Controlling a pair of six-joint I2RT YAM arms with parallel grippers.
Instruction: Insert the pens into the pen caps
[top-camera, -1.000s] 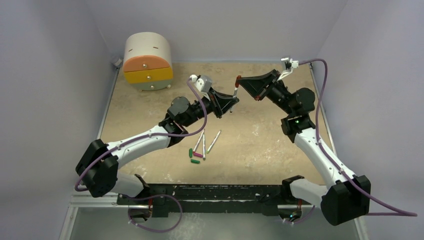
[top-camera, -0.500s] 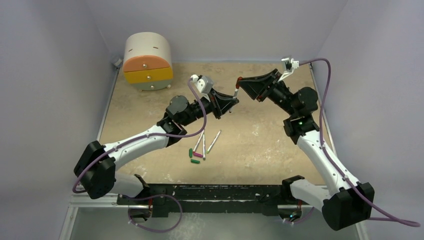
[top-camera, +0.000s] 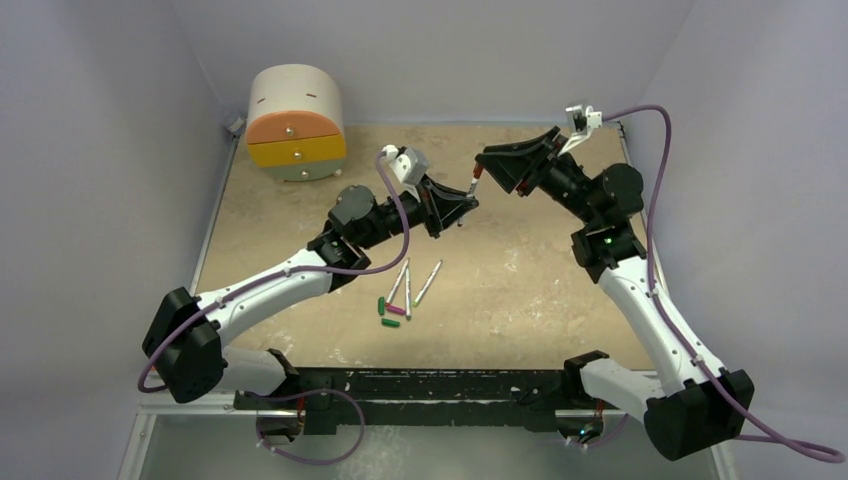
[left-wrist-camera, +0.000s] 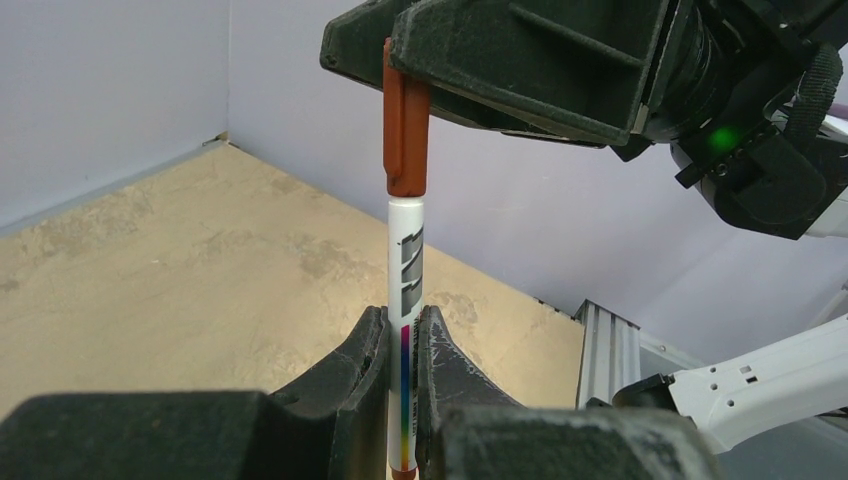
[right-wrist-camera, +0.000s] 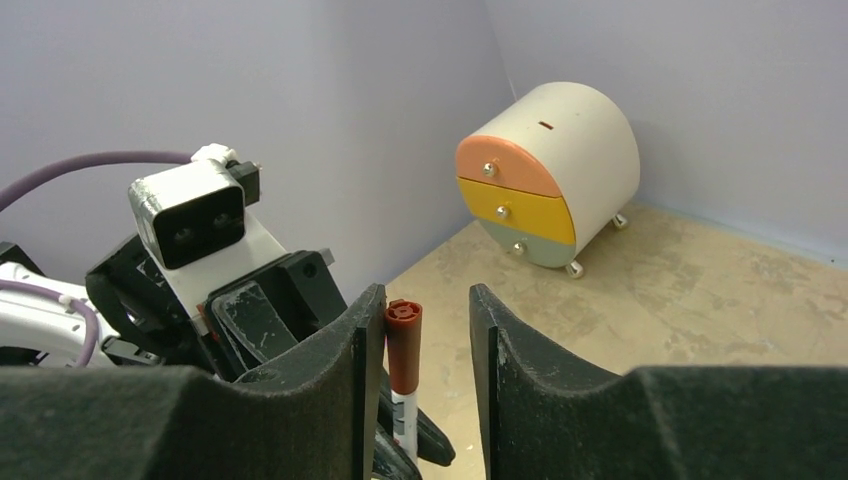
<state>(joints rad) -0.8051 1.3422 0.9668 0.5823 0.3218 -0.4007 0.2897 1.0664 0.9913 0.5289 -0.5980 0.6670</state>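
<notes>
Step in hand: capping the first pen. The left gripper (left-wrist-camera: 402, 338) is clamped on the thin white-grey marker pen (left-wrist-camera: 404, 262) and holds it upright above the table. The short dark red cylindrical cap (left-wrist-camera: 405, 120) sits on the pen's upper end. The right gripper (right-wrist-camera: 420, 305) has its fingers spread, and the cap lies against one finger only. Three more pens (top-camera: 408, 295) and the green and magenta caps (top-camera: 381, 305) lie together on the sandy tabletop (top-camera: 540, 290). Next move: close the right gripper on the cap again and press it on, back the right gripper clear, then set the capped pen down.
</notes>
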